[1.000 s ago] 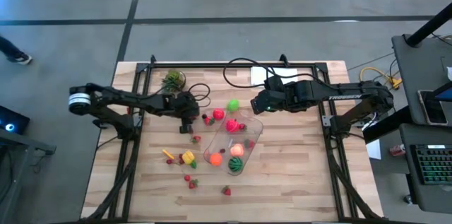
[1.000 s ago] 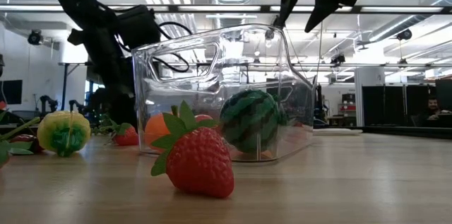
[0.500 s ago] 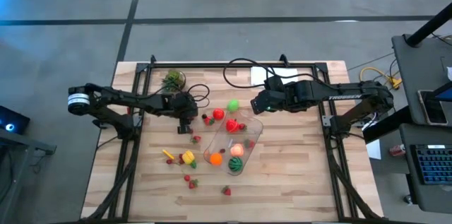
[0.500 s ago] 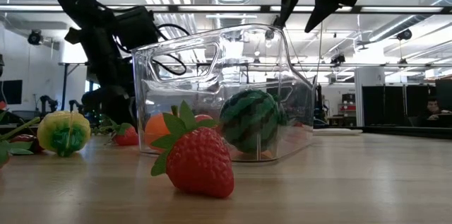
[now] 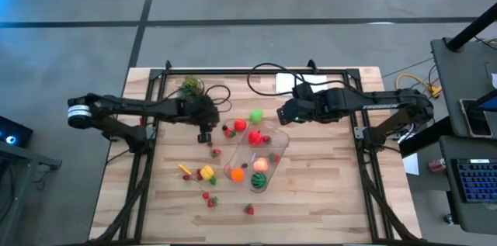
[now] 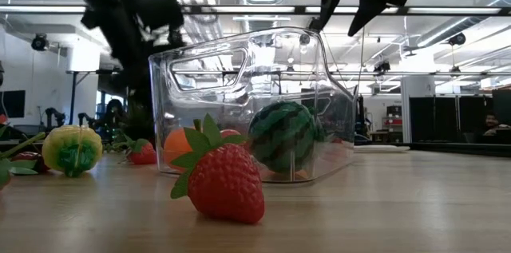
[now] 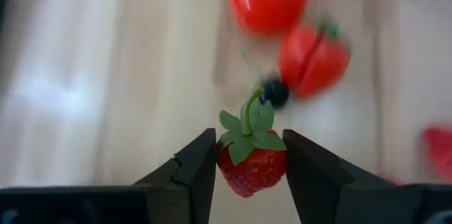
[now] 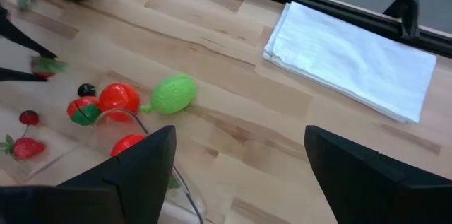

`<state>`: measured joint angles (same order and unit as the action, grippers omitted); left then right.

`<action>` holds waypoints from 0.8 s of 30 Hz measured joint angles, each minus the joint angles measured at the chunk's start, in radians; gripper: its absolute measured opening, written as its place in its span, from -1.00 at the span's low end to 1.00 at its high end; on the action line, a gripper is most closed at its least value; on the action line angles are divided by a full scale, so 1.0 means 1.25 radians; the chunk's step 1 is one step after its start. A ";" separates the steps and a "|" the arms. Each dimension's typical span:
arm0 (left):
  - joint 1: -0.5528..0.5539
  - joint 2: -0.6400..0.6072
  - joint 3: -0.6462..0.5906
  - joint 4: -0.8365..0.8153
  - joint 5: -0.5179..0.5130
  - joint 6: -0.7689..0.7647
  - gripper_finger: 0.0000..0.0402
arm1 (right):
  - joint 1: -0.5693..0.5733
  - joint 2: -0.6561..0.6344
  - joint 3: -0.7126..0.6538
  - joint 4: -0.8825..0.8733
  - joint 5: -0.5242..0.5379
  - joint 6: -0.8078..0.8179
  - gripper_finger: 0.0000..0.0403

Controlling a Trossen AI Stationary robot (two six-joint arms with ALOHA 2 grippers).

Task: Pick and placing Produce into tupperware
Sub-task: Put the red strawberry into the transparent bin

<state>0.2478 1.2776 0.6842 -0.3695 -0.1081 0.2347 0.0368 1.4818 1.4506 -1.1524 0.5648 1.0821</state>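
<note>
My left gripper is above the table left of the tupperware, shut on a small red strawberry with a green leafy cap. The tupperware is a clear tub lying on the table's middle, with an orange piece, a watermelon and pink and red pieces inside. My right gripper is open and empty, above the tub's far end. Loose produce lies on the wood around the tub. My left gripper pinches the strawberry's two red sides between its two fingers, just below the leafy cap. The fingers come from above, pointing down. The strawberry is lifted clear of the table, its green cap and stem showing past the fingertips.
A red tomato, a green fruit and small red pieces lie just left of the tub's far end. A yellow pepper and strawberries lie nearer. A potted plant and a white sheet are at the far edge.
My left gripper has gone up and a little toward the table's far edge, staying shut on the small strawberry, which is now lifted clear of the table.
</note>
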 joint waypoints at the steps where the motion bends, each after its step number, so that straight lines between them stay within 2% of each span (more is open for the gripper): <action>1: -0.001 -0.014 0.013 -0.002 0.001 -0.008 -0.35 | 0.000 -0.001 0.000 -0.005 0.000 0.003 0.51; 3: -0.001 -0.047 0.043 -0.002 0.015 -0.020 -0.35 | 0.004 -0.004 0.000 -0.016 -0.002 0.010 0.50; 5: -0.003 -0.081 0.078 -0.007 0.063 -0.053 -0.35 | 0.013 -0.007 0.000 -0.024 -0.007 0.011 0.50; 9: -0.034 -0.141 0.141 0.029 0.162 -0.205 -0.35 | 0.045 -0.023 0.000 -0.036 -0.015 0.001 0.52; 12: -0.095 -0.163 0.169 0.093 0.168 -0.305 -0.35 | 0.079 -0.042 0.000 -0.055 -0.014 0.002 0.51; 15: -0.177 -0.156 0.177 0.211 0.156 -0.407 -0.35 | 0.123 -0.067 0.000 -0.089 -0.014 0.022 0.50; 18: -0.266 -0.117 0.177 0.311 0.098 -0.459 -0.35 | 0.173 -0.095 0.000 -0.126 -0.012 0.062 0.51; 21: -0.333 -0.061 0.183 0.325 0.033 -0.507 -0.35 | 0.222 -0.120 0.000 -0.153 -0.010 0.112 0.53; 24: -0.372 0.007 0.200 0.320 0.014 -0.559 -0.35 | 0.267 -0.136 0.000 -0.168 0.007 0.154 0.54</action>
<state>-0.2174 1.2859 0.9340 0.0301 -0.0907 -0.4643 0.3711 1.3124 1.4506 -1.3625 0.5734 1.2742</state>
